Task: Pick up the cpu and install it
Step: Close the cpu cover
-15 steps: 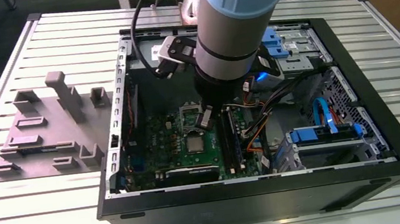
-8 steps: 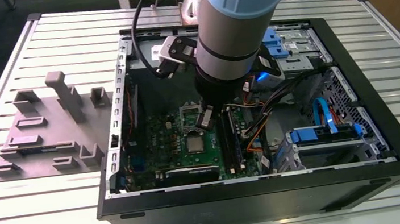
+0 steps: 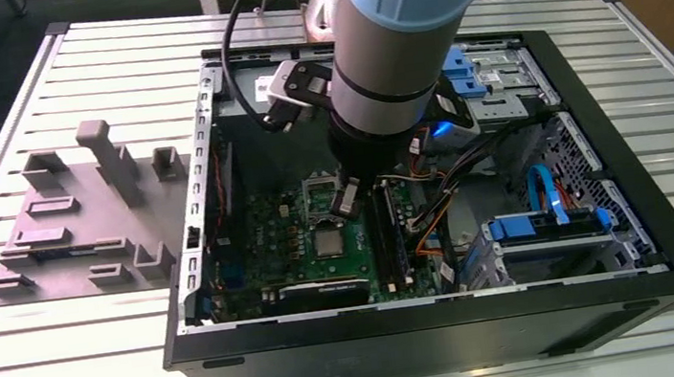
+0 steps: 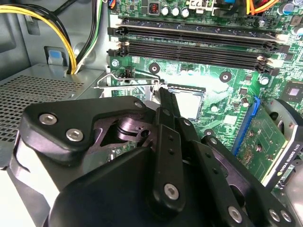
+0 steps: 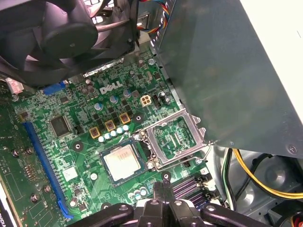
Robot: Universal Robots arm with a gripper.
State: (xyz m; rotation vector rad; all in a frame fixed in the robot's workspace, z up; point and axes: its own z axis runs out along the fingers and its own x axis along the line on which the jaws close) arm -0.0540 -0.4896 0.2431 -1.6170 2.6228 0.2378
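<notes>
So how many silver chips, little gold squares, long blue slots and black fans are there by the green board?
silver chip: 1
little gold squares: 3
long blue slot: 1
black fan: 1
Total: 6

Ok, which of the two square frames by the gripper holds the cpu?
The socket nearer the blue slot: the silver cpu fills it. The hinged metal frame is flipped open, empty.
</notes>
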